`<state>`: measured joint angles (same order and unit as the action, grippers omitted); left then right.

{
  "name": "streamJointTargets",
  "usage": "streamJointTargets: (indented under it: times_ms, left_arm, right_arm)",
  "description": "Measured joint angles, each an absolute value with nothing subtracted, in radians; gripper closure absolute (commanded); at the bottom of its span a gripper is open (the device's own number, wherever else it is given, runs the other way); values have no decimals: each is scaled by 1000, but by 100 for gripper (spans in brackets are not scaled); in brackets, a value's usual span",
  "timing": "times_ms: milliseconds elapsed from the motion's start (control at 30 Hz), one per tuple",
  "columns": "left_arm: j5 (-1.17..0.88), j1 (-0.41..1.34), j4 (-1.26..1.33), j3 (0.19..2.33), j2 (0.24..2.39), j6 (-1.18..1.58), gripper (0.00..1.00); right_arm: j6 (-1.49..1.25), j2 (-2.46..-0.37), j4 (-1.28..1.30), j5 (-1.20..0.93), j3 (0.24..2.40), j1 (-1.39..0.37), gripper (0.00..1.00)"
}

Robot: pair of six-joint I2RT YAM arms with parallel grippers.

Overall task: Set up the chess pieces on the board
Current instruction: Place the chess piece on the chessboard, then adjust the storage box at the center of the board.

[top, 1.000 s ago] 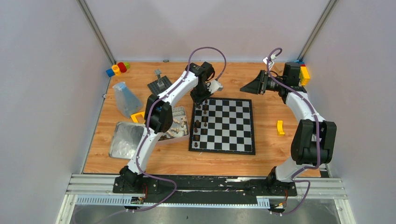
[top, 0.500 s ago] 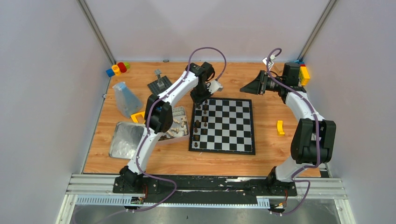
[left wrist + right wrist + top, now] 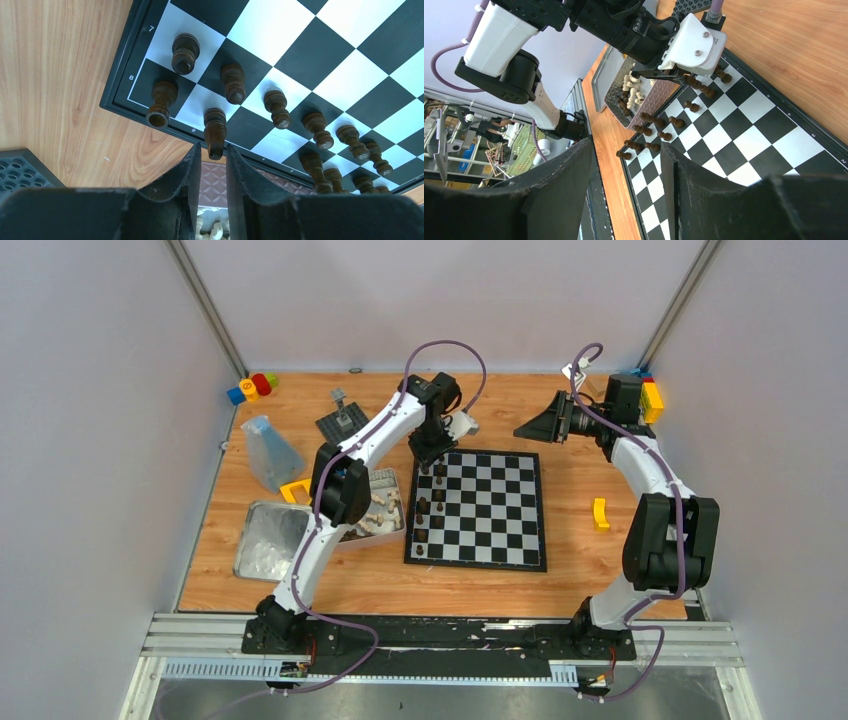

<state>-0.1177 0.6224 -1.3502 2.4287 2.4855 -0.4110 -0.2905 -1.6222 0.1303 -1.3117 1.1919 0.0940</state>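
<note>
Two rows of dark chess pieces (image 3: 276,107) stand along the left edge of the board (image 3: 320,47), where the left tool (image 3: 213,150), jaws slightly parted, straddles one upright piece (image 3: 215,129), apparently letting it go, while the right tool (image 3: 624,146) hovers half open, empty.

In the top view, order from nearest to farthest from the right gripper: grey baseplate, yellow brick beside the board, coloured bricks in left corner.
From the right gripper:
1. Yellow brick, right of the board.
2. Grey baseplate, left of it.
3. Coloured bricks, far left corner.
</note>
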Motion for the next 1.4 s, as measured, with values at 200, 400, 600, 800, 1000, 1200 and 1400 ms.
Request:
streamJointTargets:
  times_ms: [200, 400, 600, 800, 1000, 1200, 1400]
  left_arm:
    - [-110, 622, -1350, 2429, 2486, -411, 64]
    - [-83, 623, -1314, 2368, 2456, -410, 51]
    - [-70, 617, -1249, 2168, 2272, -411, 39]
    - [-86, 574, -1156, 1903, 1953, -415, 38]
    - [-129, 474, -1074, 1581, 1740, -433, 38]
    - [-109, 451, -1019, 1312, 1689, -471, 37]
    - [-39, 428, -941, 1238, 1650, -479, 34]
  right_arm:
    - [-290, -1622, 130, -1312, 1192, 94, 47]
    - [-290, -1623, 131, -1311, 1192, 94, 46]
    - [-288, -1623, 143, -1309, 1192, 94, 46]
    - [-270, -1623, 184, -1296, 1195, 94, 46]
    - [-221, -1625, 229, -1283, 1222, 94, 46]
    - [-136, -1641, 307, -1265, 1249, 94, 46]
    - [-64, -1650, 380, -1245, 1251, 94, 46]
